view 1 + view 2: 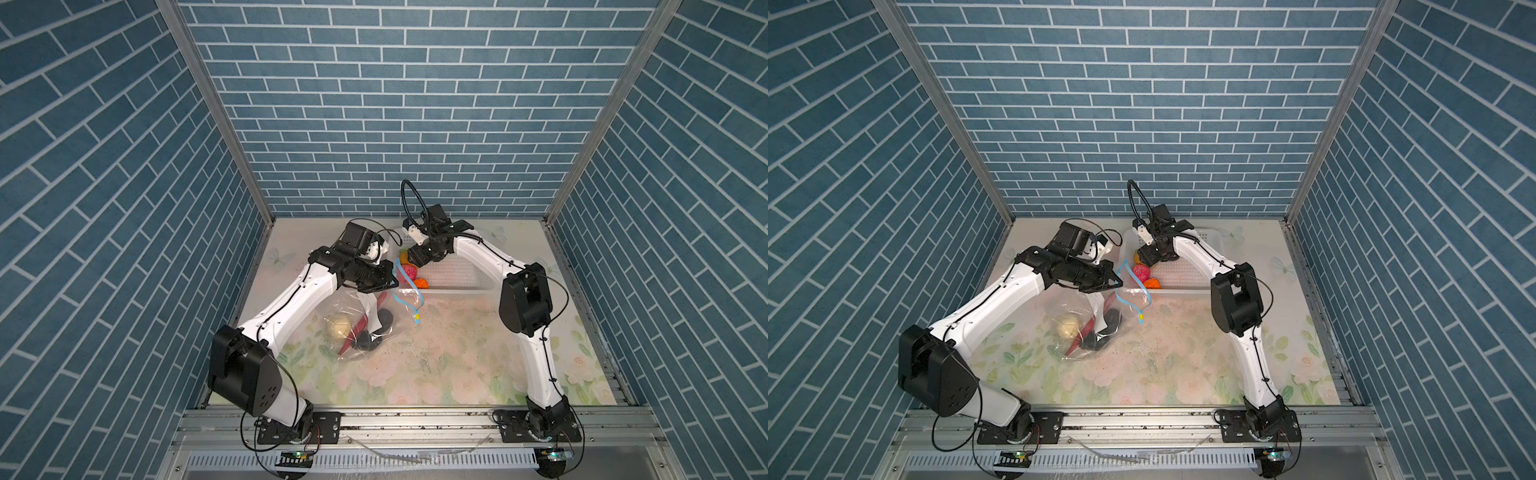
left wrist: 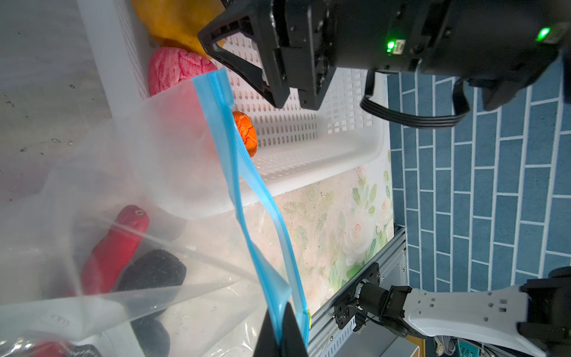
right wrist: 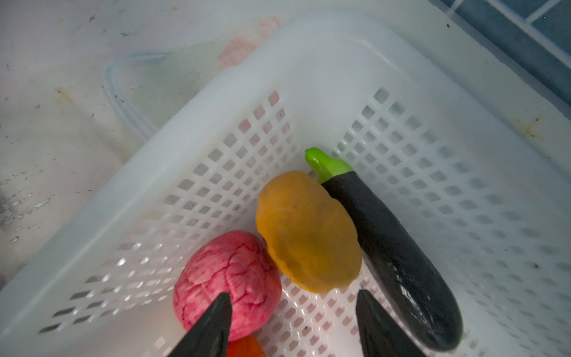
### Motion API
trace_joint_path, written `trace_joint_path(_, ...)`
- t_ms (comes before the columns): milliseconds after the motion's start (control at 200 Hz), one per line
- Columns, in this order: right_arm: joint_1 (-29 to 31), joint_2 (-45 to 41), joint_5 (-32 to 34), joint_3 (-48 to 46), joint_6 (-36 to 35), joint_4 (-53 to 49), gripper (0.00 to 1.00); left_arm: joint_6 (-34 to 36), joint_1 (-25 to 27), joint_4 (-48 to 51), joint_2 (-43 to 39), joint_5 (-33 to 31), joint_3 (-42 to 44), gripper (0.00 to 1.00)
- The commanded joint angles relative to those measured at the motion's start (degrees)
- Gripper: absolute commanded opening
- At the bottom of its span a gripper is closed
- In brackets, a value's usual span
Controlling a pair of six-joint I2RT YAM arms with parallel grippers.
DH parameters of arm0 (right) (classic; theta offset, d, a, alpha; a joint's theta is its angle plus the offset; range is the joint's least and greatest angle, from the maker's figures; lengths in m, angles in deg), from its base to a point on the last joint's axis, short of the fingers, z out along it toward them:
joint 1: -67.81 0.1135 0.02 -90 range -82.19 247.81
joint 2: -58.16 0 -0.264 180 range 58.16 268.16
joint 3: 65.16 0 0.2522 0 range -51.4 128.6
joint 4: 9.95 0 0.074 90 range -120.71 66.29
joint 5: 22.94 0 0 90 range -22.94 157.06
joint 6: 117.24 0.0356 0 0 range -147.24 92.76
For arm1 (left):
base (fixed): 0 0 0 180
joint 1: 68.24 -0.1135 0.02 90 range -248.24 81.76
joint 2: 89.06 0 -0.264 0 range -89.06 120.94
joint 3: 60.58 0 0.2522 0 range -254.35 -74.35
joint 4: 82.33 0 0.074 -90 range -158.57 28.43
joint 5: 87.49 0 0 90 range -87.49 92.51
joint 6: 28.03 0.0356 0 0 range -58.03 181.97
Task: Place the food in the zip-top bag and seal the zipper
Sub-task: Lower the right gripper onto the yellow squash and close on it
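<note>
A floral tabletop [image 1: 457,353] sits inside blue brick walls [image 1: 374,104]. In both top views the clear zip-top bag [image 1: 345,299] lies left of centre, holding a cream ball [image 1: 338,326], a red strip [image 1: 360,328] and 2 black ovals [image 1: 368,340]. Only the left wrist view shows the left gripper [image 2: 279,332] pinched tight on the light-blue zipper [image 2: 247,185], whose mouth gapes. The right wrist view alone reveals an eggplant [image 3: 392,241] in the white basket [image 3: 463,185], beside a yellow piece [image 3: 309,231] and a pink ball [image 3: 228,272]. The right gripper [image 3: 293,295] hangs over them, jaws parted and empty.

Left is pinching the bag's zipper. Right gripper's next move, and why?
Probably lower the right gripper onto the yellow-orange piece and close: its jaws hang open over the white basket, holding nothing, while the left gripper pinches the zipper.
</note>
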Motion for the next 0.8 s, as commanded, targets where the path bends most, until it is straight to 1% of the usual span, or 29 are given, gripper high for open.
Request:
trace_joint_path(0,-0.1,3.2,0.9,5.4,-3.8,-2.7,0.66,0.7,-0.3,1.7,-1.3,-0.7,0.2,0.0)
trace_joint_path(95,-0.1,6.0,1.1,8.9,-4.3,-4.4,0.68,0.6,-0.3,1.6,-1.3,-0.8,0.2,0.0)
trace_joint_path(185,-0.1,8.2,1.5,11.7,-4.4,-5.5,0.72,0.6,-0.4,1.6,-1.4,-0.9,0.3,0.0)
trace_joint_path(280,-0.1,10.0,1.7,13.3,-4.7,-5.9,0.77,0.6,-0.4,1.6,-1.5,-1.0,0.4,0.0)
trace_joint_path(400,-0.1,11.9,2.1,14.8,-4.9,-6.3,0.78,0.6,-0.4,1.6,-1.5,-0.9,0.6,0.0)
trace_joint_path(550,-0.1,13.3,2.2,16.3,-4.9,-7.3,0.75,0.6,-0.4,1.5,-1.5,-0.9,0.6,0.0)
trace_joint_path(790,-0.1,13.2,1.5,16.2,-4.6,-7.2,0.66,0.6,-0.5,1.4,-1.5,-0.8,0.8,0.0)
